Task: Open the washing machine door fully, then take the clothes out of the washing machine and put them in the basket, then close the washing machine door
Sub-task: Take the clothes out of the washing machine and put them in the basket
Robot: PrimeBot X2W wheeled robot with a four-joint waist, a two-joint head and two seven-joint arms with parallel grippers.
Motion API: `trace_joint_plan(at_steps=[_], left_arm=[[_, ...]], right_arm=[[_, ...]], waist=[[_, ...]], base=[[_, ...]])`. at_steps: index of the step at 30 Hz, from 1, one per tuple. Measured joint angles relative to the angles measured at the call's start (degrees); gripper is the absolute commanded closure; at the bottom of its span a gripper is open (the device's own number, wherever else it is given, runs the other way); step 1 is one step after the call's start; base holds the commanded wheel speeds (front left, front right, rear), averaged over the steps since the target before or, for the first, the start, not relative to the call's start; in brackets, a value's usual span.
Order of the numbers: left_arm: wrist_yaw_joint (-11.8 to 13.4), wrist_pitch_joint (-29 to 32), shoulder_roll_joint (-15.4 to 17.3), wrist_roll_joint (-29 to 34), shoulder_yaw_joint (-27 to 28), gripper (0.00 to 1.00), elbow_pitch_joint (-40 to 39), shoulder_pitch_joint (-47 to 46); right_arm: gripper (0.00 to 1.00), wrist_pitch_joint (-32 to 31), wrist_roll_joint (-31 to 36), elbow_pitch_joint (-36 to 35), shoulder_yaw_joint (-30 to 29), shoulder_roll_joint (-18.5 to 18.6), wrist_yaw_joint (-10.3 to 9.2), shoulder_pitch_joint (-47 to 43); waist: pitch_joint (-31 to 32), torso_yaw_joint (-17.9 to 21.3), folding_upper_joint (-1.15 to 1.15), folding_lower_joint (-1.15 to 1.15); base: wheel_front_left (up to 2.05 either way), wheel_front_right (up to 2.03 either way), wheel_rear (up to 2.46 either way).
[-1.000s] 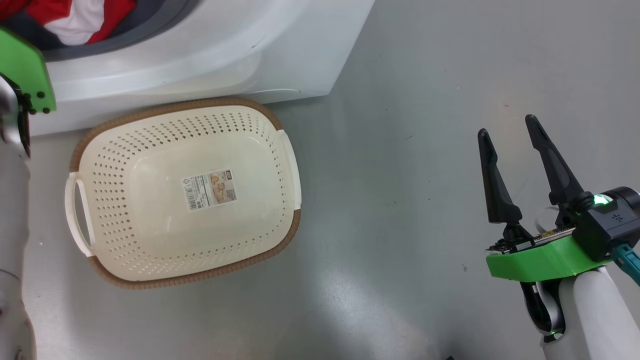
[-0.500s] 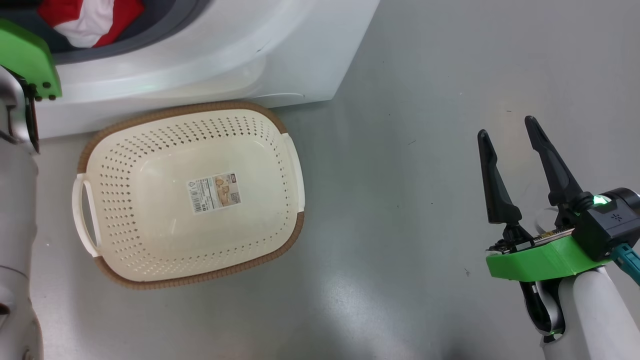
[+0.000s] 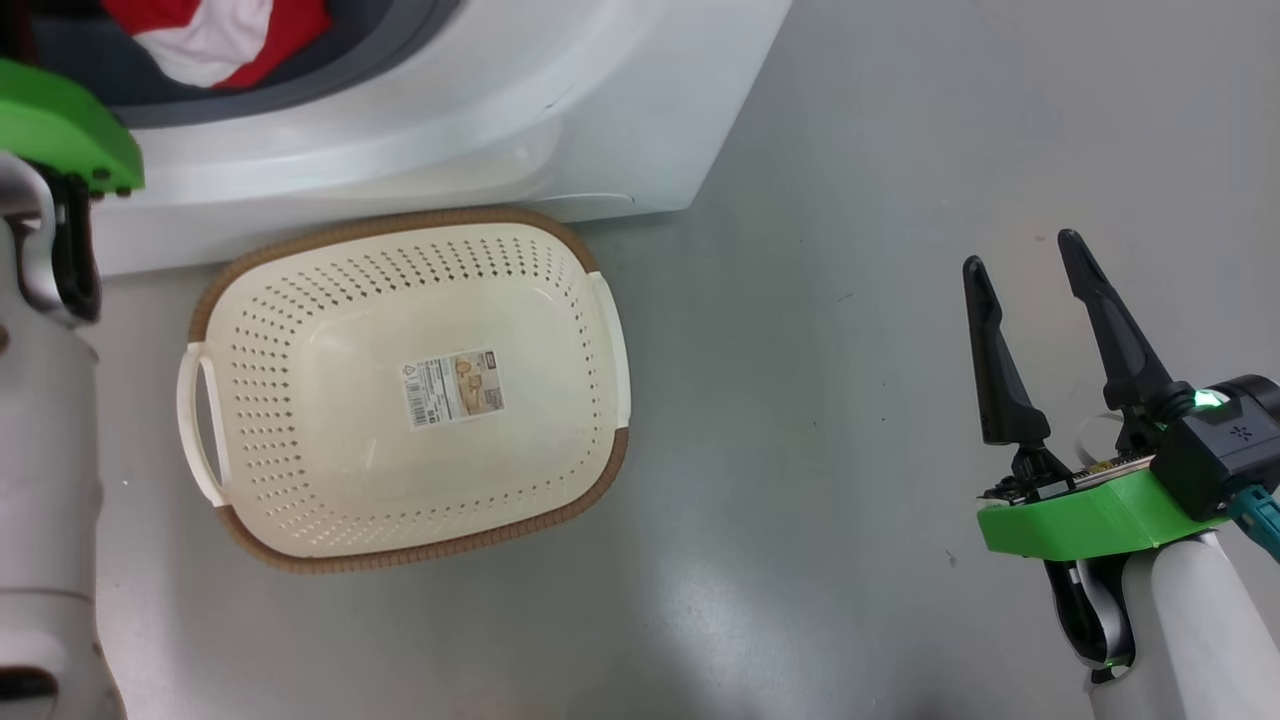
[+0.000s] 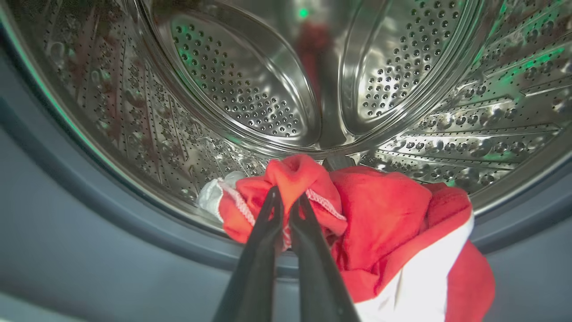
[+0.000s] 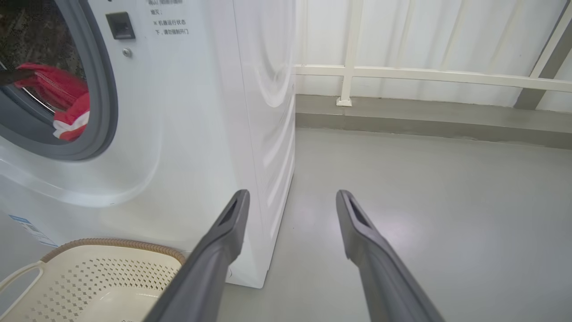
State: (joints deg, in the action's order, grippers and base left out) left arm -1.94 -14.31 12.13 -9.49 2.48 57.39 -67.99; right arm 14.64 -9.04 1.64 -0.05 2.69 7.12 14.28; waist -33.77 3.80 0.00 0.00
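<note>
Since the mouth of the washing machine stands unobstructed, the door-opening step reads as done (how wide the door swings I cannot tell). The work now sits in its middle stage: getting the clothes out.

The left jaws are clenched on a raised fold of the red garment, their two dark fingers pinched together with cloth bunched between the tips. That bundle, red with a white panel and white stitched trim, lies at the front lip of the perforated steel drum and spills over the grey rubber ring.

The basket stands on the grey floor at the foot of the machine, below the opening. It holds nothing but the paper label on its bottom.

The right jaws are released, their fingers spread wide and holding nothing. They hover over bare floor, well apart from the basket.

One step of three looks finished. By my reading, the garments have yet to be lifted clear and dropped into the basket (whether more lie deeper in the drum is hidden behind the bundle). After that, the door has to be closed.
</note>
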Motion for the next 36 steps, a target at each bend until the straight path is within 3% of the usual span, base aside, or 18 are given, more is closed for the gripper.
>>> trace_joint_plan(at_steps=[12, 36], left_arm=[[-2.6, 0.0, -0.4, -2.6, 3.3, 1.0, -13.8, 11.3], [-2.7, 1.6, -5.9, -2.8, 1.3, 1.0, -46.7, 37.8]], right_arm=[[0.0, 0.0, 0.0, 0.0, -0.1, 0.0, 0.0, 0.0], [0.0, 0.0, -0.7, 0.9, -0.8, 0.0, 0.0, -0.4]], waist=[[2.5, -0.1, 0.0, 0.0], [9.5, -1.7, 0.0, 0.0]], base=[[0.0, 0.0, 0.0], [0.0, 0.0, 0.0]])
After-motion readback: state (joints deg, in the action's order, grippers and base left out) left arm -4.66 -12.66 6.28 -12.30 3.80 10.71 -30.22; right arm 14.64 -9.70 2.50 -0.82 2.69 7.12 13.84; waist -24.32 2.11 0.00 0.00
